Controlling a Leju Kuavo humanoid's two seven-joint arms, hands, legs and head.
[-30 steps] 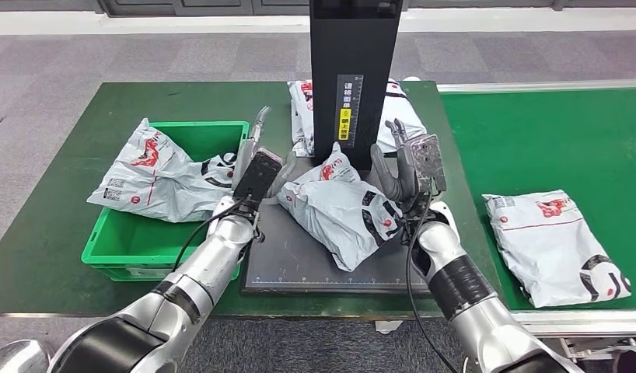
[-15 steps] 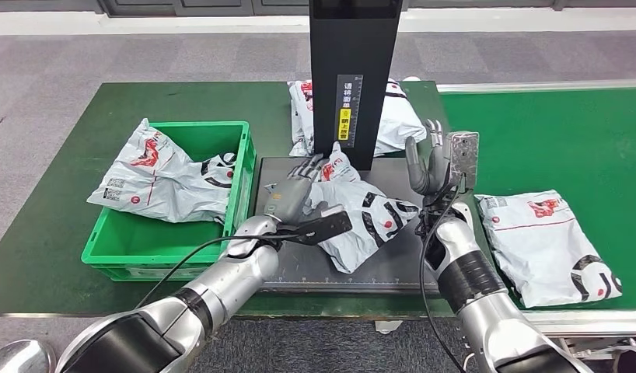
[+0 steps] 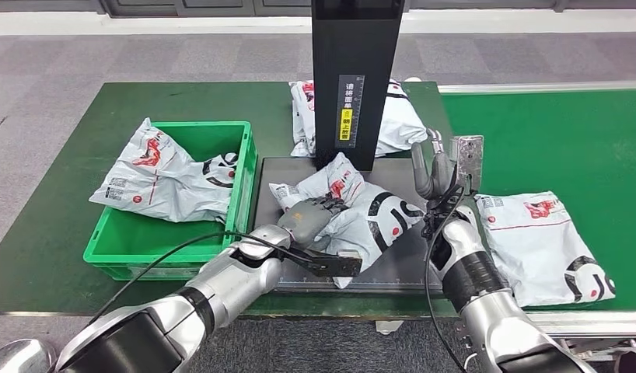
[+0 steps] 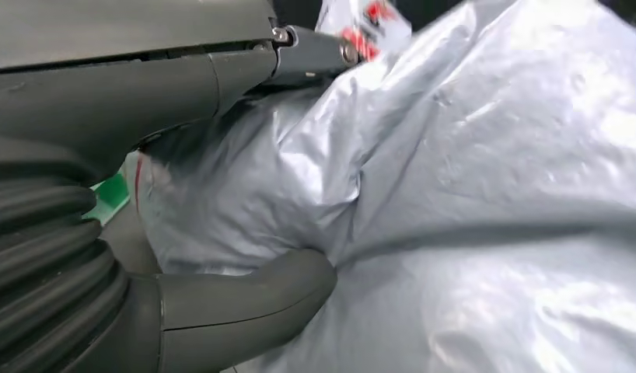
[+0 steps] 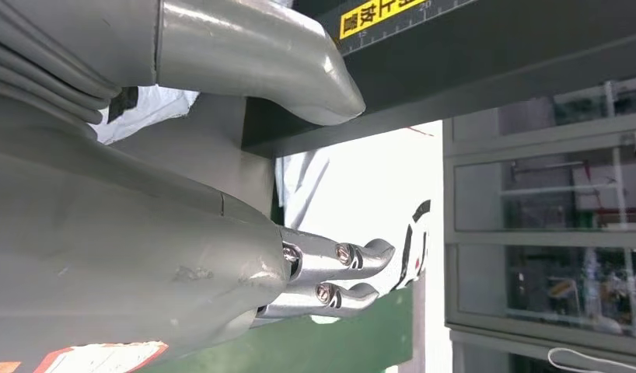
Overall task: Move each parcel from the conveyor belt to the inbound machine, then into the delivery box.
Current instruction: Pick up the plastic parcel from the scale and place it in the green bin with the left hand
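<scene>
Left hand (image 3: 309, 218) has closed its fingers on the parcel (image 3: 361, 214) on the inbound machine (image 3: 393, 260); right hand (image 3: 435, 167) has withdrawn, fingers spread and empty, so box transfer is next.

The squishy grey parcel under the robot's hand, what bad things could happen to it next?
1. The left hand grips the parcel by its soft, crumpled wrap, so the slippery bag might slide out when lifted.
2. The green box already holds another parcel that hangs over its rim, so this one might not drop in neatly.
3. The black post of the inbound machine stands close behind, and a swinging bag could bump it.
</scene>
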